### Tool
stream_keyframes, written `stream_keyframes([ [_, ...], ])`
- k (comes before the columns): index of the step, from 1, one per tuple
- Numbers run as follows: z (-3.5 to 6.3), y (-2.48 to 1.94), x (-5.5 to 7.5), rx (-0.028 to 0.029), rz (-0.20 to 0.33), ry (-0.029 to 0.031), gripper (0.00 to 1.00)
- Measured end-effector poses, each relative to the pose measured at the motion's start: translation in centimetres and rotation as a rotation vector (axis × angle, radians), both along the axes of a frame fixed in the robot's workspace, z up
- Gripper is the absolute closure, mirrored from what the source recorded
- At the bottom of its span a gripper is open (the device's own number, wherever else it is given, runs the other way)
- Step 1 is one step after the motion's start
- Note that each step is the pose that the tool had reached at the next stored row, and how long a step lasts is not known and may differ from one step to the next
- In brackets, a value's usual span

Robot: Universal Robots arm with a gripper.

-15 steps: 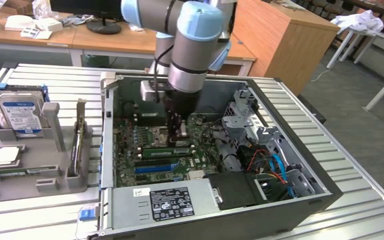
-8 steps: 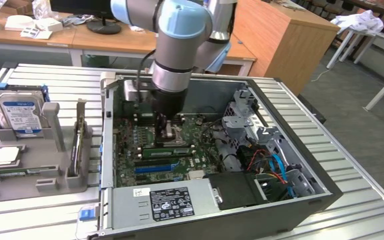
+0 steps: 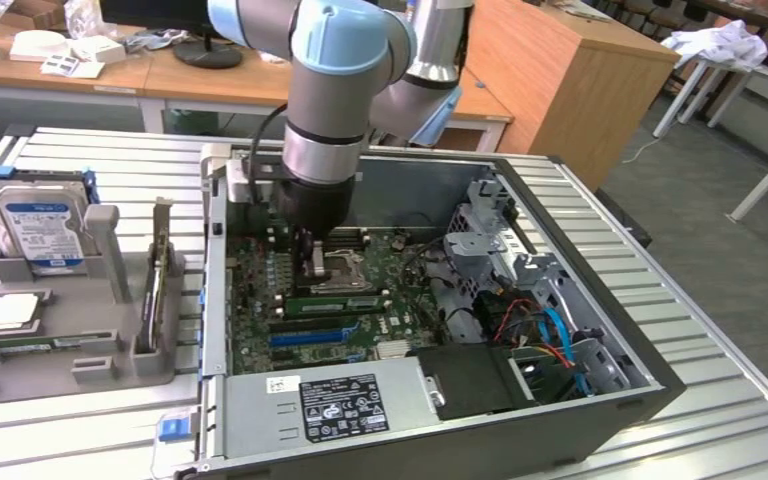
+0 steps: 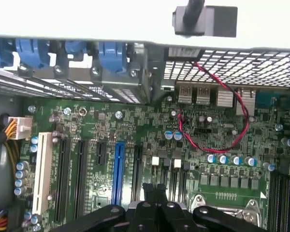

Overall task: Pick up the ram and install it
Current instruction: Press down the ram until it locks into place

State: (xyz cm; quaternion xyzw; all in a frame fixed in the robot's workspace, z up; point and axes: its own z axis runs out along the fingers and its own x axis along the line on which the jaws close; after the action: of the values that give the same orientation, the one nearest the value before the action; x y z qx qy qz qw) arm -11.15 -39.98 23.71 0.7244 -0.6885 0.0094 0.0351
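Hovering inside the open computer case (image 3: 584, 395) above its motherboard (image 4: 150, 140), the hand (image 4: 154, 189) is closed and empty.

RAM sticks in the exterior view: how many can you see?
2. One ram sits on the motherboard; a second ram stands on edge in the grey holder. Others may be hidden.

Arm (image 3: 324, 95) reaches straight down, wrist vertical, black gripper (image 3: 315, 262) pointing down at the bottom of it. In the wrist view gripper fingers (image 4: 149, 191) are pressed together, tips touching, nothing visible between them. Fully closed.
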Motion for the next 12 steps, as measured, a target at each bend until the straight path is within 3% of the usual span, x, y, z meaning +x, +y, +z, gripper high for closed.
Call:
stream_keyframes([
  [12,-0.87,-0.01,-0.01,-0.0007,0.0,0.0016,0.89],
])
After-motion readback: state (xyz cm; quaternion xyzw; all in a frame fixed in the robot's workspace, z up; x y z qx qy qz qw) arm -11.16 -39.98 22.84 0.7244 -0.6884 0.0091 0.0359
